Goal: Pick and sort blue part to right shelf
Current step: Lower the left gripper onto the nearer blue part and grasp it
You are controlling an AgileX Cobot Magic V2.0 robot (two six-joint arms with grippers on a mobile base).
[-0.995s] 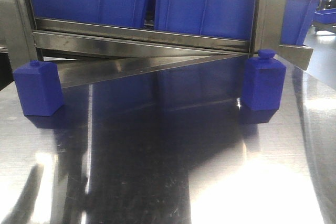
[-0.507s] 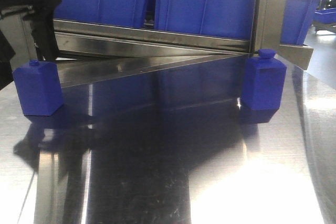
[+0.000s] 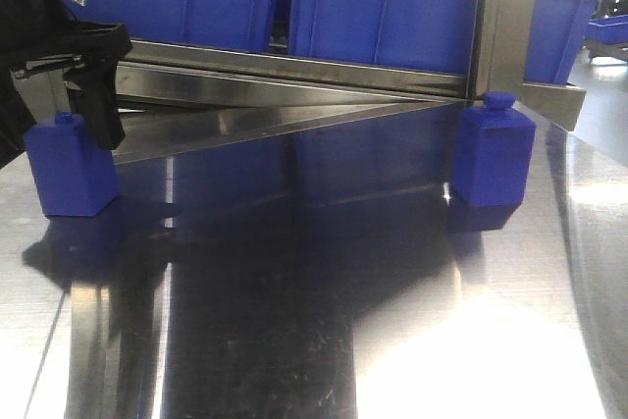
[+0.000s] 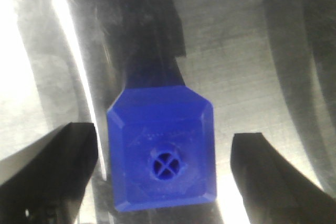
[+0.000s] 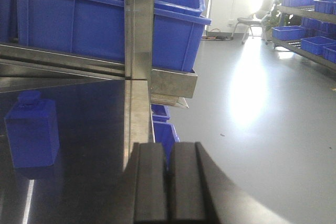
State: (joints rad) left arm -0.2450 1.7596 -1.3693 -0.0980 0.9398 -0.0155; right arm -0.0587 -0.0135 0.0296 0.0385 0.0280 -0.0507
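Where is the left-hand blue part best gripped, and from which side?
By the two flat side walls of the blue part, below its bevelled shoulders, coming straight down from above. It stands upright with only a small cap on top, and the left gripper's open fingers flank those walls.

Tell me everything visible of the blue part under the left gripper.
The blue part is a squat bottle-like block of matte blue plastic: square body, bevelled shoulders, a small round neck on top with a cross inside. It stands upright on the shiny steel table, in front of the shelf frame. The left gripper straddles it, open; its fingers flank two sides with gaps, not touching.
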